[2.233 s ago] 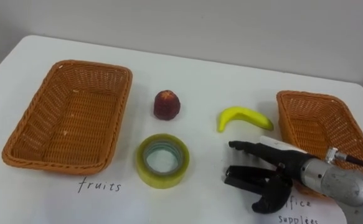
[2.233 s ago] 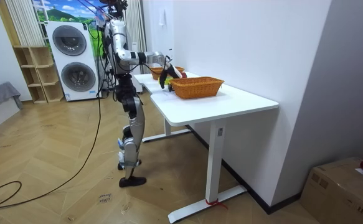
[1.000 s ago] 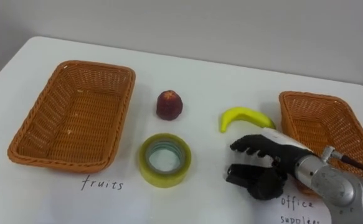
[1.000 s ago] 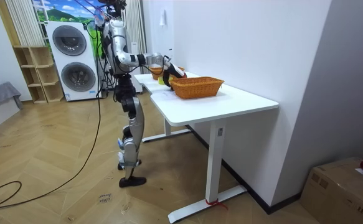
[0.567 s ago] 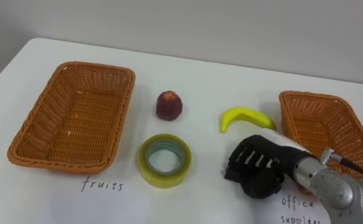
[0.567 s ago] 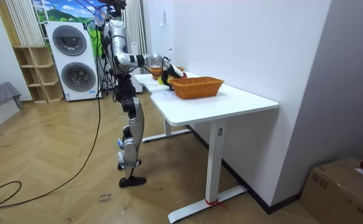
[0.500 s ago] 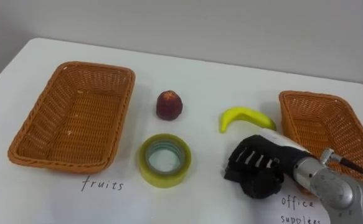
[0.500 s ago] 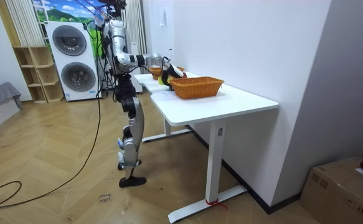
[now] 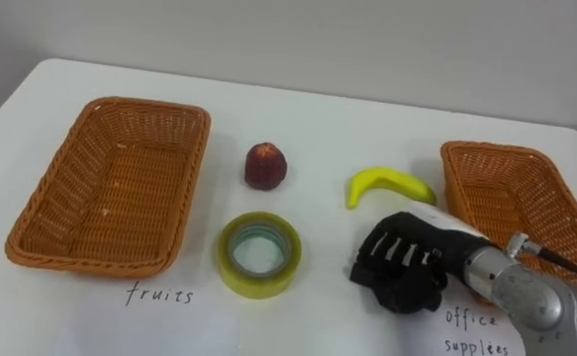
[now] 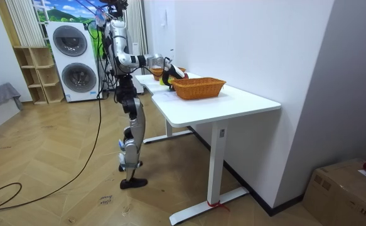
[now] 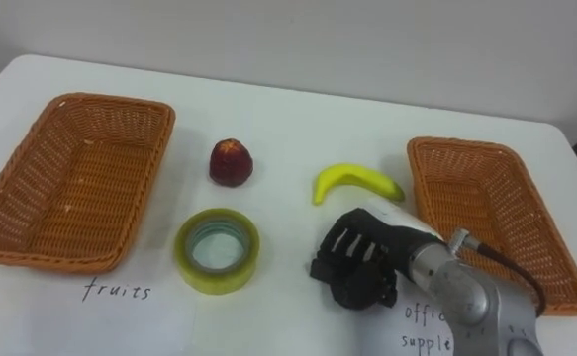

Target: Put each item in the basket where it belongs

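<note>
**1. Target item.** Tape roll (image 9: 258,254): lies flat, hole up, on the counter (image 9: 367,109) near the near edge, approx. mid-width. It is round, so no long axis and no preferred approach angle.

**2. Key relation.** The roll lies toward the counter's left edge from the right hand (image 9: 404,265), near it but apart, with bare counter between. The hand rests by the near edge, right of centre, back up and knuckles turned toward the roll. Its fingers (image 9: 379,255) are curled under the palm, w/ a black object held in them. Judgement: the right hand is the nearer one for the roll, and the fingers need to spread before any grip on it.

**3. Alt. item.** Banana (image 9: 387,184): just beside the hand, on its far-edge side. Long axis runs approx. parallel to the far edge, ends bent toward the near edge.

**4. Other fruit.** Red fruit (image 9: 265,165): stands straight beyond the roll toward the far edge, well apart from the hand.

**5. Count.**
- Office items: 2 (roll, black object in the hand).
- Fruit: 2 (banana, red fruit).
- Baskets: 2, both w/ nothing in them. Left basket (image 9: 88,265) by the left edge, right basket (image 9: 491,149) by the right edge.
- Handwritten labels: 2, at the near edge. Fruit label (image 9: 157,295) in front of the left basket, office label (image 9: 476,331) in front of the right.

**6. Status.** Judgement: no item sorted yet; 4 remain, one of them in the right hand.
</note>
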{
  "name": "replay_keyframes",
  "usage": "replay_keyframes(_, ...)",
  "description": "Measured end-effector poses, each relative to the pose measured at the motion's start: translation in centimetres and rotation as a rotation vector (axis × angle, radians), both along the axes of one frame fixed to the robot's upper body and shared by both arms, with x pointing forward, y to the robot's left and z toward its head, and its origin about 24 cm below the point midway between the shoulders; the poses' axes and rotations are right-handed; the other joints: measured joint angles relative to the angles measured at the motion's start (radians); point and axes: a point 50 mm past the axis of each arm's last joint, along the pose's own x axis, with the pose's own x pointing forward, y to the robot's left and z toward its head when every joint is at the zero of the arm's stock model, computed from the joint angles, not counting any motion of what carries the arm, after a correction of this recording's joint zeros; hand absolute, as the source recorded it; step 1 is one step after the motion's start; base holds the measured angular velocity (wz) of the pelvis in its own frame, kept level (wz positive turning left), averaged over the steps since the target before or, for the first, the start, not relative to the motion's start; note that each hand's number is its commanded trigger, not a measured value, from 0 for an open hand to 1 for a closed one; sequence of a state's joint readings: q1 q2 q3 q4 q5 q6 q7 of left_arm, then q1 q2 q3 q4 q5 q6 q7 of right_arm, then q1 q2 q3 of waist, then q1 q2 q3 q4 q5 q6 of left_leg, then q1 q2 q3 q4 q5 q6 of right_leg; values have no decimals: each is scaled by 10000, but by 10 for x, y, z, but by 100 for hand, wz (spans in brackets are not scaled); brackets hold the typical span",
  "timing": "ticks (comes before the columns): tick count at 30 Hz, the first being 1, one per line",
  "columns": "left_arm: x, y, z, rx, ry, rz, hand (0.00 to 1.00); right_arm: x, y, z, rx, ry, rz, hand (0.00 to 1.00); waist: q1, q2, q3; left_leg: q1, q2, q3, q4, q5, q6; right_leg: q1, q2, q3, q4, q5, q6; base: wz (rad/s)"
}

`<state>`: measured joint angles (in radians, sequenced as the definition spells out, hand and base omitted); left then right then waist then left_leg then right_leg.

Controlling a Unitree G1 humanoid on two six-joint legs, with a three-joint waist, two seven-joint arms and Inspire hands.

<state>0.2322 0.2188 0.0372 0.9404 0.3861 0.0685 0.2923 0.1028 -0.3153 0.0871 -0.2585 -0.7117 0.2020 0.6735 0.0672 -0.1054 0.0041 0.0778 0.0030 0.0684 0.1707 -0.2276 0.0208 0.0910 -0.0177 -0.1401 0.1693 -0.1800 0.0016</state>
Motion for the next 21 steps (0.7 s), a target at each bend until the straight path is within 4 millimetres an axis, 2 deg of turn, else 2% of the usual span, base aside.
replay_keyframes(6,0,0,0,17,-200,-56,0,2,6,17,779,-1013,356,100,-146,-22,-1,35,-5,-14,-9,31,-1,10,-7,-3,-25,0,0,0)
replay_keyframes(11,3,-1,2,137,-516,-108,0,5,0,32,1557,-2082,112,100,-121,-92,29,73,-1,-29,-26,33,2,62,-8,-3,-54,0,0,0)
replay_keyframes(21,-4,0,1,219,-542,-17,0,13,-6,50,1489,-3512,-294,100,-137,-79,72,39,-5,-24,4,33,3,44,-8,2,-24,0,0,0)
